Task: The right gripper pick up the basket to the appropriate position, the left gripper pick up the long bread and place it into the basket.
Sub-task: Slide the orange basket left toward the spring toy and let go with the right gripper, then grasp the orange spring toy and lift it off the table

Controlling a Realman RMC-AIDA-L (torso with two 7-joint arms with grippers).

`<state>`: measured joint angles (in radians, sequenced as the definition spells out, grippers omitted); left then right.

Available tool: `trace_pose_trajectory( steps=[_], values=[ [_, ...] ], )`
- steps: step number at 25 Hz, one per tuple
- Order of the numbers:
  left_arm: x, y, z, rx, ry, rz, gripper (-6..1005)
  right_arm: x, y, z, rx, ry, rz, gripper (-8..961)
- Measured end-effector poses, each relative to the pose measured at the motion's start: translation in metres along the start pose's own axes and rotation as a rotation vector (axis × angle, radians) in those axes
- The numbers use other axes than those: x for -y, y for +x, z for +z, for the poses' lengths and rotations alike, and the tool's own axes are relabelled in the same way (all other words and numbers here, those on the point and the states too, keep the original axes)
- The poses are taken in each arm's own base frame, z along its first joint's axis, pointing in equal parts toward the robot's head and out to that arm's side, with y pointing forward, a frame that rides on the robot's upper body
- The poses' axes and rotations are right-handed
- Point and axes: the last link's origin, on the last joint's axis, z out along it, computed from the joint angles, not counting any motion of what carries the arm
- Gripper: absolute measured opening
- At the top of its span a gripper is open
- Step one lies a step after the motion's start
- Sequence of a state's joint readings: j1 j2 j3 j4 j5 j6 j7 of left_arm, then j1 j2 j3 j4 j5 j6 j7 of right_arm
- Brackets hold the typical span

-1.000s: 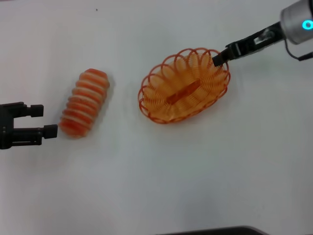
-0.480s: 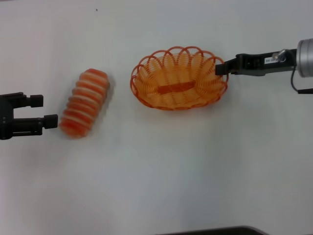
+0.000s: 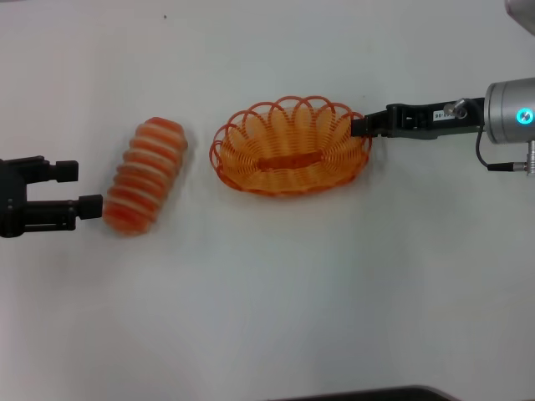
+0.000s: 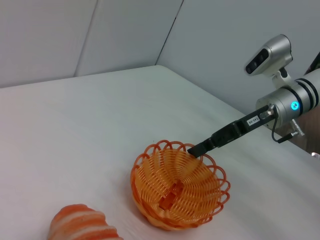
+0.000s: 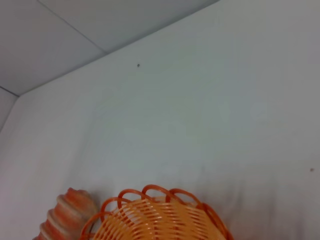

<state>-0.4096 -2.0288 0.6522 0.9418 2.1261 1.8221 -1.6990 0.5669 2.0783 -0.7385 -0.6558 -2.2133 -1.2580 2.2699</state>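
Right gripper (image 3: 361,127): jaws opening at oval orange wire basket (image 3: 288,150) rim; thin hold may slip.
Left gripper (image 3: 81,187): jaws apart, empty; could nudge ridged orange-red long bread (image 3: 144,175).

White counter (image 3: 267,292): long bread (image 3: 144,175) lying left of centre; orange basket (image 3: 288,146) upper centre, possibly lifted at its right rim.
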Motion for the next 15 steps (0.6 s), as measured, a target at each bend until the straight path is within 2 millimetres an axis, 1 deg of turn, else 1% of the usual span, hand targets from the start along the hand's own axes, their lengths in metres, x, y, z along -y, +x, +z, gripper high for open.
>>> trace_pose_trajectory(
  steps=[3,6,9,11,13,15],
  values=[
    [0.000,0.000,0.000,0.001,-0.001,0.000,842,0.002,-0.005,-0.006,0.020,0.000,-0.001,163],
    [-0.001,-0.001,0.000,0.000,-0.004,-0.003,842,0.001,-0.017,-0.020,0.065,-0.021,-0.024,183],
    [-0.002,-0.002,-0.002,-0.005,-0.006,-0.009,842,-0.008,-0.032,-0.043,0.130,-0.083,-0.086,316],
    [-0.002,-0.003,-0.002,-0.005,-0.006,-0.011,842,-0.018,-0.041,-0.063,0.194,-0.141,-0.160,404],
    [-0.002,-0.003,-0.002,-0.005,-0.006,-0.016,841,-0.031,-0.047,-0.082,0.255,-0.199,-0.267,488],
    [-0.002,-0.003,-0.002,-0.005,-0.006,-0.020,840,-0.043,-0.048,-0.097,0.304,-0.253,-0.406,571]
  ],
)
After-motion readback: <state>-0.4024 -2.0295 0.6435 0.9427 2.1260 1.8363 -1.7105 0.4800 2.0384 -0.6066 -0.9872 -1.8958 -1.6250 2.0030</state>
